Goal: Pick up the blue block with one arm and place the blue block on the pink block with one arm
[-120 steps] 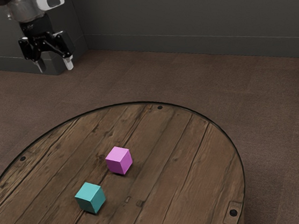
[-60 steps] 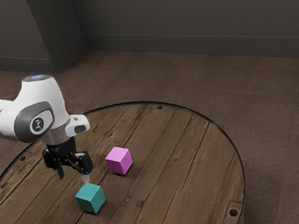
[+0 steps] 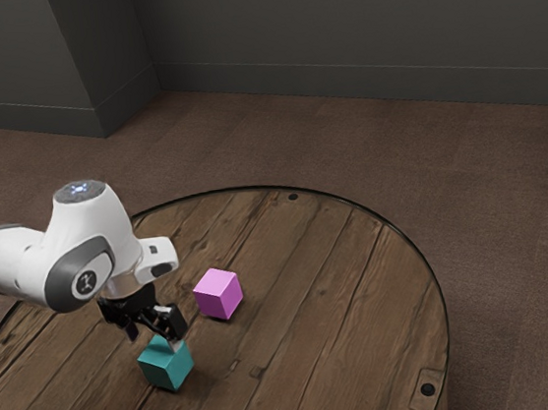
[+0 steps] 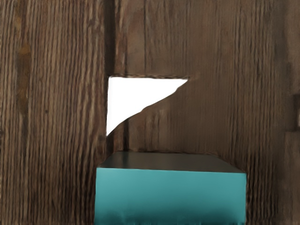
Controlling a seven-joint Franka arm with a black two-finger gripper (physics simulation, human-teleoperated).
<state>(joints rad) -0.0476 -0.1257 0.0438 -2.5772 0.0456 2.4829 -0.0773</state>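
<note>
One hand (image 3: 157, 337), lower left of the exterior frame: fingers spread, gripping nothing, tips right at the top of the blue block (image 3: 166, 368); contact cannot be told. Blue block rests on the wooden surface (image 3: 344, 296), lower left of the pink block (image 3: 218, 293), apart from it. Change: hand lower than half a second ago; both blocks unmoved.
</note>
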